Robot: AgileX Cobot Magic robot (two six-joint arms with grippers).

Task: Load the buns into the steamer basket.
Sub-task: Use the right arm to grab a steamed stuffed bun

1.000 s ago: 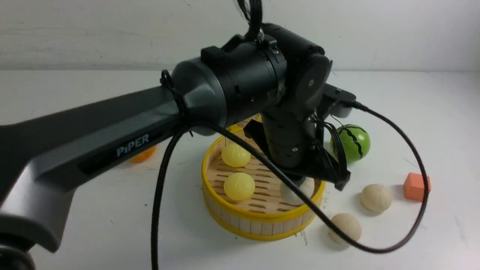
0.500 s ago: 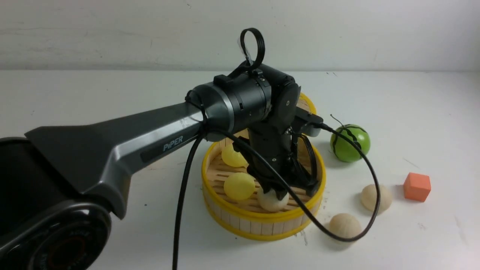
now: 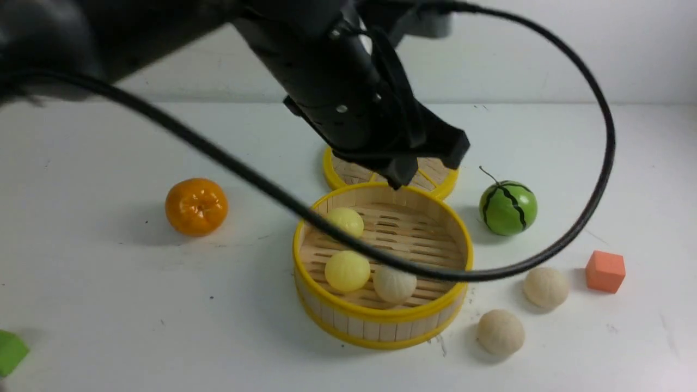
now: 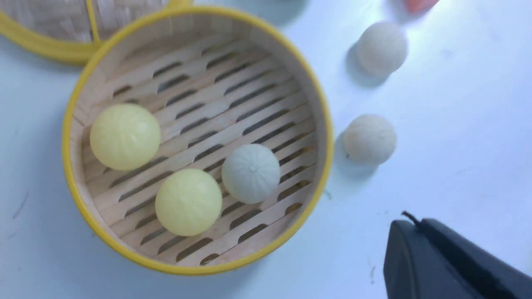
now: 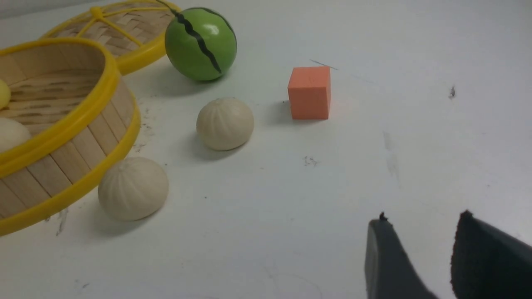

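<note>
On the white table, the left gripper has lifted clear with its fingers pressed together, and the pleated bun now sits in the steamer basket. The nearer bun and farther bun wait outside it. The right gripper is spread and empty.

Count on the counter:
- smooth pale yellow round toy buns: two
- cream-beige pleated toy buns: three
- round bamboo-slat steamer basket with yellow rims: one
- flat woven disc lid with yellow spokes: one
- glossy orange tangerine: one
- green striped watermelon ball: one
- small orange cube: one
- green block, cut off by the frame edge: one
</note>
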